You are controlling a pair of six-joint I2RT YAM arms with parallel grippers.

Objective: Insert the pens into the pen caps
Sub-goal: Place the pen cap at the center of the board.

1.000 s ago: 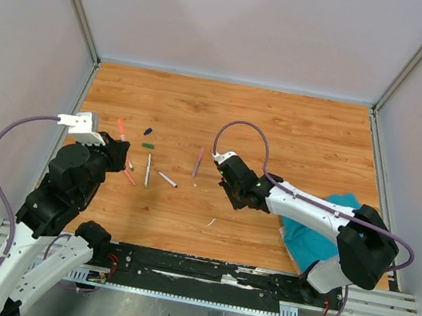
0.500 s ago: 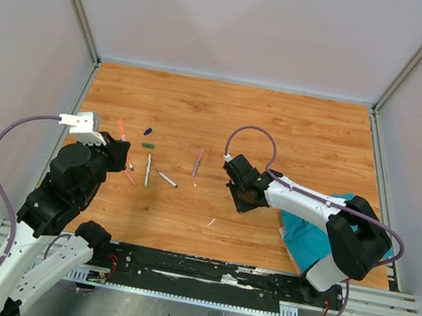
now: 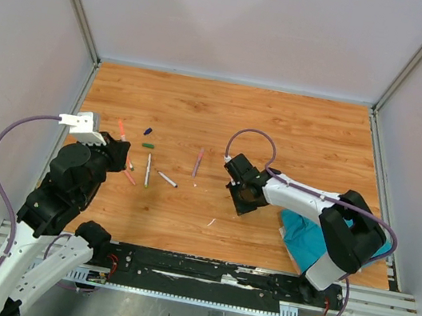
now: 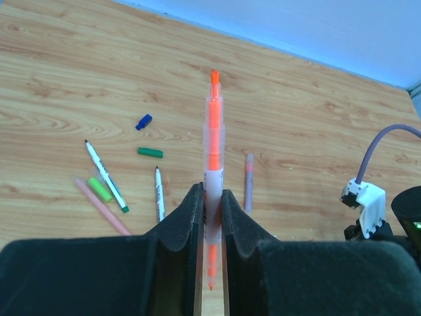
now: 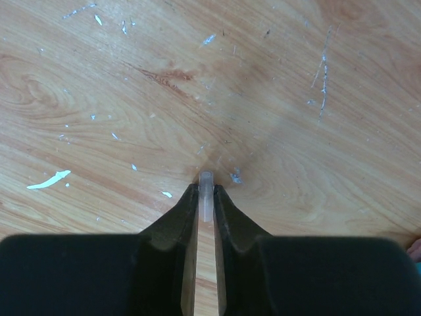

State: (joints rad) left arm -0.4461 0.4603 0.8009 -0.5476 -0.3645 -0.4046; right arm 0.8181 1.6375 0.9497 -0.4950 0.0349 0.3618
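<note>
My left gripper [image 4: 211, 197] is shut on an orange pen [image 4: 213, 151], which stands straight out between the fingers; in the top view it [image 3: 123, 129] juts from the left gripper [image 3: 120, 153]. On the table beyond lie a blue pen cap [image 4: 143, 122], a green pen cap [image 4: 150, 153], a light green cap [image 4: 100, 189], a green-ended pen [image 4: 105, 176], a pink pen [image 4: 102, 207], a dark-tipped pen [image 4: 158, 193] and a purple pen [image 4: 249, 181]. My right gripper [image 5: 206, 197] points down at the bare wood, shut on a small clear cap [image 5: 206, 184].
A teal cloth [image 3: 320, 233] lies at the near right, under the right arm. A small white scrap [image 3: 211, 222] rests on the wood near the front. The purple pen [image 3: 197, 161] is just left of the right gripper [image 3: 241, 198]. Grey walls enclose the table.
The right wrist has shifted a little to the right and toward the near edge, away from the purple pen. The left arm and its orange pen have not moved.
</note>
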